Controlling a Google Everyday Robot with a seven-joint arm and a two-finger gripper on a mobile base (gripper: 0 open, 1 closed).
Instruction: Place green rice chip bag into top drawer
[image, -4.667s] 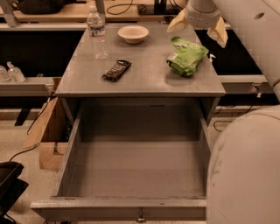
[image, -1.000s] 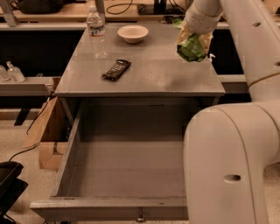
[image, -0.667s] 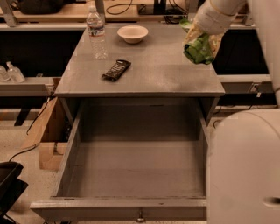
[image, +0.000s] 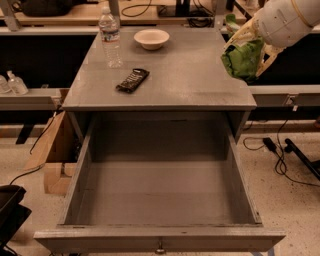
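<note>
The green rice chip bag (image: 243, 58) hangs in my gripper (image: 248, 50), lifted above the right edge of the grey cabinet top (image: 180, 80). The gripper's cream fingers are shut on the bag from both sides. The white arm comes in from the upper right corner. The top drawer (image: 159, 240) is pulled wide open below and in front of the cabinet top, and its inside holds nothing. Its small metal knob (image: 160, 247) shows at the middle of the front board.
A flat black snack packet (image: 133, 80), a water bottle (image: 110, 37) and a white bowl (image: 152, 38) stand on the cabinet top. Cardboard boxes (image: 52, 150) sit on the floor at the left. Cables (image: 280, 150) lie on the floor at the right.
My gripper took the bag off the cabinet top, lifted it and carried it right and a little toward the front. The arm's bulk has left the lower right of the view.
</note>
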